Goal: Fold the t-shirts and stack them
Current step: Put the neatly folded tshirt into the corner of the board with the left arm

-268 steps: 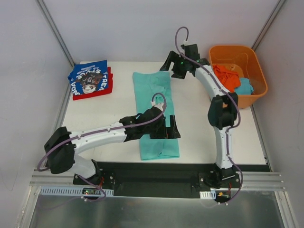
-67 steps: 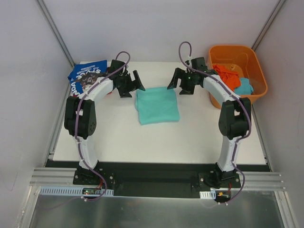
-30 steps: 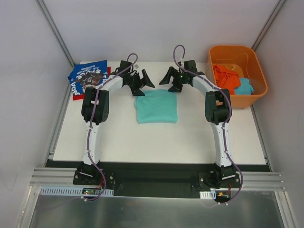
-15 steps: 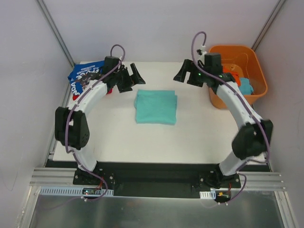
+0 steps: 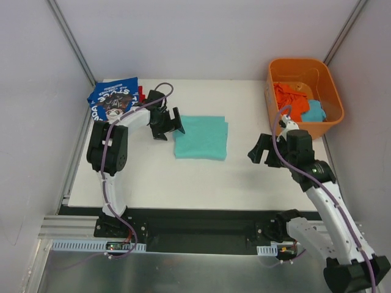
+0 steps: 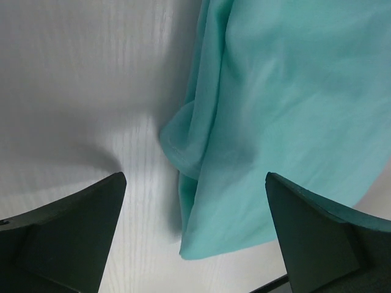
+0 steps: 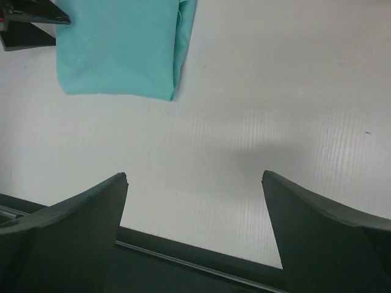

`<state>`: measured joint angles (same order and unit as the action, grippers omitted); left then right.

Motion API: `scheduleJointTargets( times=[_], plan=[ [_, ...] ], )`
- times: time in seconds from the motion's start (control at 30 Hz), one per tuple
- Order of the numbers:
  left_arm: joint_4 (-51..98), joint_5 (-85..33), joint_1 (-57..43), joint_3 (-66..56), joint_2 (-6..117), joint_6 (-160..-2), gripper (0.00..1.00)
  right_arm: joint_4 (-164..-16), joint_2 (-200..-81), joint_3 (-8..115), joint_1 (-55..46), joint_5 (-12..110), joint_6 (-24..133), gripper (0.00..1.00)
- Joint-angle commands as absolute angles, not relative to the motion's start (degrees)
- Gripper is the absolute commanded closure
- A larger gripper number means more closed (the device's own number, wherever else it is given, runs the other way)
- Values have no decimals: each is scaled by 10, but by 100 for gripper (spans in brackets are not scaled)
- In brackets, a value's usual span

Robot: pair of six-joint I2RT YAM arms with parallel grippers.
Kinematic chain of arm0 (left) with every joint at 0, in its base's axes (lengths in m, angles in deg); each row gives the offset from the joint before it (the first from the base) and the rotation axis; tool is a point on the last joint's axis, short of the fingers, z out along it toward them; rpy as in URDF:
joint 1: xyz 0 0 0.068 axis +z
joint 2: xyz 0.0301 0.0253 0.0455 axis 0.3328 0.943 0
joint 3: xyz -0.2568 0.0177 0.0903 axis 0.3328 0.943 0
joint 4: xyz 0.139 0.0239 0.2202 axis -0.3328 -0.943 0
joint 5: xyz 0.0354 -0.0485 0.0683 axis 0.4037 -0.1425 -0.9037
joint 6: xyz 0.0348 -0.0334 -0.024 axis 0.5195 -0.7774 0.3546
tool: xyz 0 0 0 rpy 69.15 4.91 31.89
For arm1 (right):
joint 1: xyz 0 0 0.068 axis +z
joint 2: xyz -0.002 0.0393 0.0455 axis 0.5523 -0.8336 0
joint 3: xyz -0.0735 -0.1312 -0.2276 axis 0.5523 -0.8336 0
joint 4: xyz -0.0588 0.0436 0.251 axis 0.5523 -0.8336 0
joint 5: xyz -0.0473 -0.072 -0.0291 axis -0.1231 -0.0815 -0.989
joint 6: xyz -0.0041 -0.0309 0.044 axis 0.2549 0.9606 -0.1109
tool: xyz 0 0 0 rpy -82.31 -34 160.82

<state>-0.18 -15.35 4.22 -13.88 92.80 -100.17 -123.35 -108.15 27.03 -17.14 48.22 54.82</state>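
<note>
The mint-teal t-shirt [image 5: 201, 137] lies folded into a small rectangle in the middle of the table; it also shows in the left wrist view [image 6: 275, 110] and the right wrist view [image 7: 119, 46]. My left gripper [image 5: 173, 127] is open and empty at the shirt's left edge, its jaws straddling the far-left corner. The royal-blue t-shirt [image 5: 113, 99] with white lettering lies folded at the far left on a red t-shirt [image 5: 141, 93], of which only a sliver shows. My right gripper [image 5: 259, 151] is open and empty over bare table, right of the teal shirt.
An orange plastic tub [image 5: 305, 68] stands at the far right with crumpled orange [image 5: 289, 99] and teal [image 5: 314, 112] clothes in it. The table's near edge and a dark rail [image 7: 183, 256] show in the right wrist view.
My right arm has pulled back from the far edge toward the near right. My left gripper has come down to the teal shirt's left edge. The folded shirt has not moved.
</note>
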Motion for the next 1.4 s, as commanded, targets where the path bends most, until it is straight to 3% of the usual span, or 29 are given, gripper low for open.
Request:
scheduleJointTargets(
  times=[0.0,0.07,0.2,0.3,0.5,0.6,0.63,0.77,0.9,1.03,1.37],
  plan=[
    [-14,-168,22,-195,976,-987,5,-1302,-989,255,-168,450,560,4],
    [-21,-170,14,-219,1011,-993,10,-1314,-961,249,-167,452,560,4],
    [-41,-207,-15,-253,1053,-1001,38,-1333,-932,259,-168,435,573,4],
    [-61,-261,-47,-263,1065,-1006,46,-1341,-923,269,-167,424,585,4],
    [-108,-379,-100,-292,1086,-1011,71,-1342,-926,269,-169,417,603,4],
    [-126,-403,-110,-321,1100,-1000,97,-1338,-934,267,-168,417,610,4],
    [-135,-406,-111,-327,1102,-991,100,-1335,-936,266,-168,417,609,4],
    [-157,-470,-111,-356,1091,-961,100,-1331,-937,267,-168,417,609,4],
    [-164,-645,-110,-384,1050,-892,100,-1327,-931,263,-168,388,609,4],
    [-164,-715,-88,-424,1033,-779,100,-1323,-928,262,-168,375,609,4],
    [-135,-705,46,-521,1027,-580,100,-1321,-957,264,-168,348,610,4]
  ],
)
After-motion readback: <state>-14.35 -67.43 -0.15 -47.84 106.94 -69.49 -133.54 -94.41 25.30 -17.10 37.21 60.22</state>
